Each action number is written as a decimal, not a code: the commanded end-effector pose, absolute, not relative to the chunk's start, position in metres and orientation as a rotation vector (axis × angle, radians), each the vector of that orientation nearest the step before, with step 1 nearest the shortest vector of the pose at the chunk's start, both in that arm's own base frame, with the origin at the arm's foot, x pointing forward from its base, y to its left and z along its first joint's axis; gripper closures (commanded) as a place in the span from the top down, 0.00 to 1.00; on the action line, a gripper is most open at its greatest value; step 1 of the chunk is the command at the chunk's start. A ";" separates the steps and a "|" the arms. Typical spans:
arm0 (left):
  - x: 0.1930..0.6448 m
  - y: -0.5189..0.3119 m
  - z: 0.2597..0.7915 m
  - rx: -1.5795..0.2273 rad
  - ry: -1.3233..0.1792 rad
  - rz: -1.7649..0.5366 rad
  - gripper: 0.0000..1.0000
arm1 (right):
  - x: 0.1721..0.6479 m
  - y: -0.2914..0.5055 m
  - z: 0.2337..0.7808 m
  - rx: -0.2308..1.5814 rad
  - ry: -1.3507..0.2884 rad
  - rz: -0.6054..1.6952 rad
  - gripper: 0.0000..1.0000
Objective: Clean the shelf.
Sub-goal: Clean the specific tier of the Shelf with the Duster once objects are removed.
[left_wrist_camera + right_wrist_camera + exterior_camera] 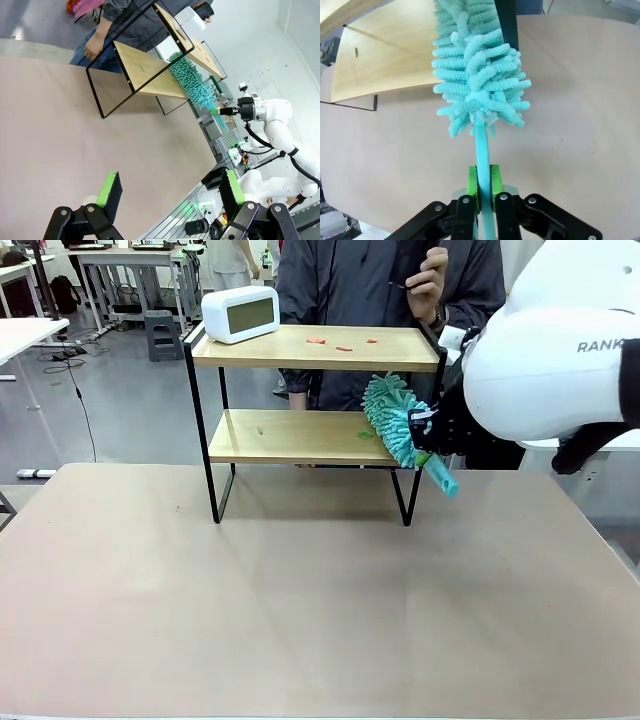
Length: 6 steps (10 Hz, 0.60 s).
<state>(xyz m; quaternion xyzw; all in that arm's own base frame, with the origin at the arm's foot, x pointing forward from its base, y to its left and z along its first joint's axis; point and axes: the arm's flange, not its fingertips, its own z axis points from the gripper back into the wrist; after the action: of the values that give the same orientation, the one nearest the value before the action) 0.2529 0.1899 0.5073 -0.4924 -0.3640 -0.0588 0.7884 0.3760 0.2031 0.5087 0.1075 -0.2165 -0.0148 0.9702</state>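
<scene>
The shelf stands at the far middle of the brown table, with two wooden boards in a black frame. My right gripper is shut on the handle of a teal fluffy duster. The duster's head lies against the right end of the lower board. In the right wrist view the green pads clamp the duster handle in front of the lower board. Small red scraps lie on the top board, and a tiny speck on the lower one. My left gripper hangs open above the table, far from the shelf.
A white digital clock sits on the left end of the top board. A person stands right behind the shelf with one hand raised. The brown table stretches bare in front of the shelf.
</scene>
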 end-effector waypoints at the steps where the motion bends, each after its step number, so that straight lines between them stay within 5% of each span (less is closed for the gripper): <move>1: 0.253 0.189 0.510 -1.068 -0.806 -0.141 1.00 | 0.380 0.207 0.501 0.202 -0.450 -0.055 0.12; 6: 0.253 0.189 0.510 -1.068 -0.806 -0.141 1.00 | 0.385 0.205 0.484 0.275 -0.369 -0.088 0.12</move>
<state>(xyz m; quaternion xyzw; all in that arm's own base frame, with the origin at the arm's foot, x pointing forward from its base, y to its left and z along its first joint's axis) 0.2529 0.1899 0.5074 -0.4924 -0.3640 -0.0589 0.7884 0.3854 0.2005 0.4856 0.1127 -0.1856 -0.0370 0.9754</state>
